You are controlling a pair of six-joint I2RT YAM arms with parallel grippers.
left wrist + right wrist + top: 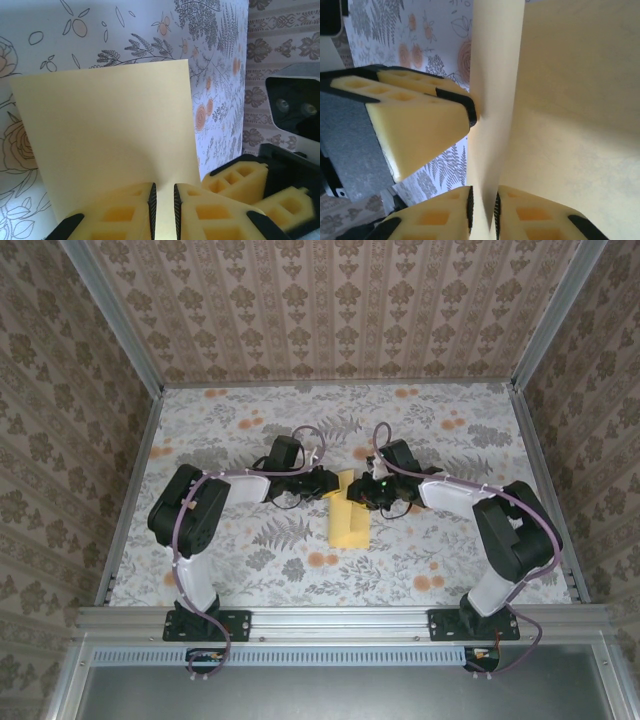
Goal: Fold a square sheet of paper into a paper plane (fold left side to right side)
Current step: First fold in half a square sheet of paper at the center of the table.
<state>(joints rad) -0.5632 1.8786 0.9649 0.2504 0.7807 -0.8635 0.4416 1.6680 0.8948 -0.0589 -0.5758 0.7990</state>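
You can see the square sheet of paper (350, 527) in the middle of the flowery desk (240, 550), between the two arms. Your left tool (163, 207) is partly open at one edge of the paper, and the sheet spreads out wide in front of it. Your right tool (483, 210) is still closing on the paper, with a thin bent part between its fingers. From above, the two tools sit just beside each other at the far end of the sheet.
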